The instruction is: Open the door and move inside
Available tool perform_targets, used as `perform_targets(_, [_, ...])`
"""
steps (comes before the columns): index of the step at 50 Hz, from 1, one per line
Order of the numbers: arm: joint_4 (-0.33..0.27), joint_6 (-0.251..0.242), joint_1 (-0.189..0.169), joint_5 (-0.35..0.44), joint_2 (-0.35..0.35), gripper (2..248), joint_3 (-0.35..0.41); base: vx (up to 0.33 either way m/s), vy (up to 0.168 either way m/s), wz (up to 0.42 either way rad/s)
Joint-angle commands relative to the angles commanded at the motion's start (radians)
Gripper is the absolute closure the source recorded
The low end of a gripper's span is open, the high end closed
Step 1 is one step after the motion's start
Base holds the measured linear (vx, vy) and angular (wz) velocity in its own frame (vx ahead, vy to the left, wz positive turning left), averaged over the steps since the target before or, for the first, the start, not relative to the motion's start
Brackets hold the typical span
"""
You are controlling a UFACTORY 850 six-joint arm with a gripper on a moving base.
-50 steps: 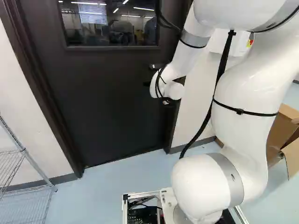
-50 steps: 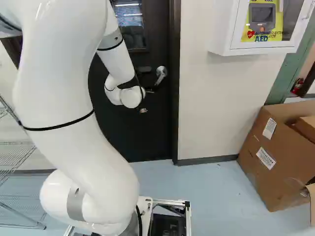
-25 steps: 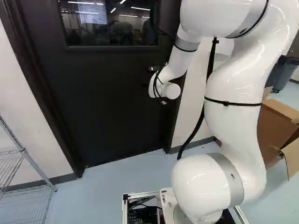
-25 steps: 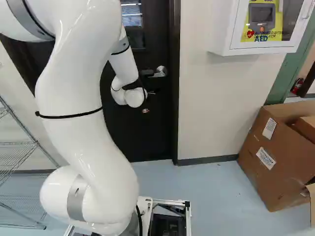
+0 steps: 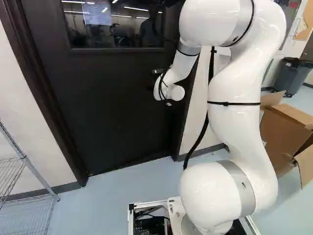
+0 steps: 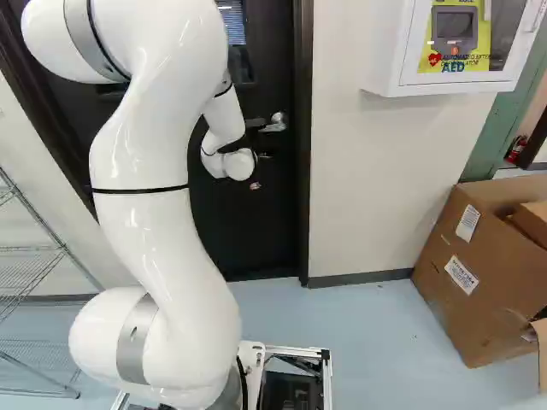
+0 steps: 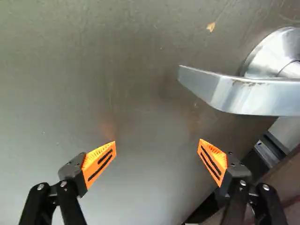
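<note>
Open claw hangs by the handle of a closed door

At the far left I see a wire rack (image 5: 23,157) near the pale wall. Next comes the dark door (image 5: 98,98), standing shut in its frame, with a window (image 5: 115,29) in its upper part. The white arm (image 5: 234,78) rises from its cart (image 6: 327,376) on the near side and reaches across to the door's right half. There its claw (image 6: 261,139) is spread wide, nothing between the two orange pads (image 7: 97,161). The silver handle (image 7: 253,91) is on the right side of the door, just ahead of the claw; its lever runs across in front of one finger, the tip ending ahead of the gap. The claw isn't holding it. Right of the door, a white cabinet (image 6: 389,51) hangs on the wall. Further right, a big cardboard box (image 6: 479,273) sits on the floor, with a grey bin (image 5: 292,76) beyond it.
</note>
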Motion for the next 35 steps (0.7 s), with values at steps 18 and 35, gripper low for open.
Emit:
perform_targets(18, [-0.019, 0.0, 0.003, 0.0, -0.083, 3, -0.106, 0.0, 0.0, 0.0])
perform_targets(35, [-0.028, 0.0, 0.001, 0.0, -0.161, 3, -0.21, 0.0, 0.0, 0.0])
